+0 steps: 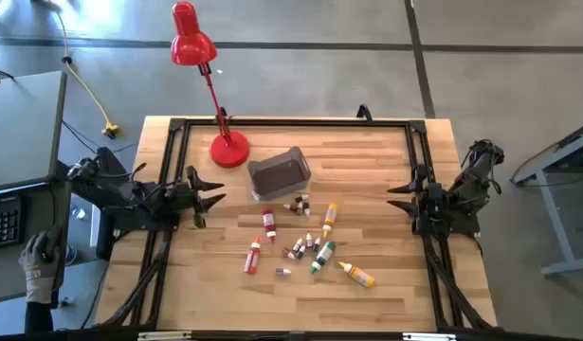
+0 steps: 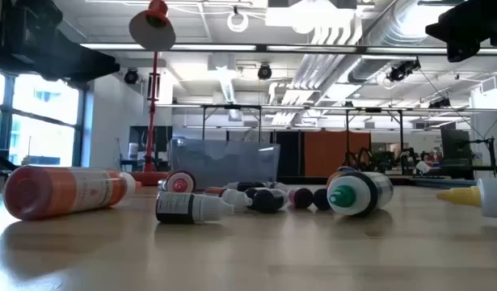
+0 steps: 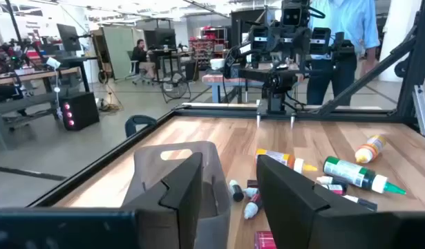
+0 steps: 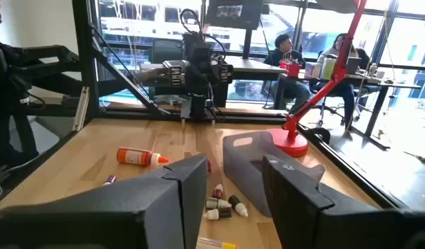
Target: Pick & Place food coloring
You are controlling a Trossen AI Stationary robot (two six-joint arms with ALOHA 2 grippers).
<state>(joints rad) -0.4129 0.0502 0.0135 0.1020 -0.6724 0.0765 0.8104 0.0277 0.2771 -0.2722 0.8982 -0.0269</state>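
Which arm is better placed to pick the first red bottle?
Probably left: the left gripper, open, waits nearer the red bottles than the right gripper, also open, at the opposite edge.

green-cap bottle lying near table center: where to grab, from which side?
Grip the green-capped bottle across its cylindrical body, coming straight down from above. It lies flat on the table, so the long sides are exposed and the tapered tip would likely slip. The right gripper sits open at its edge, slightly nearer.
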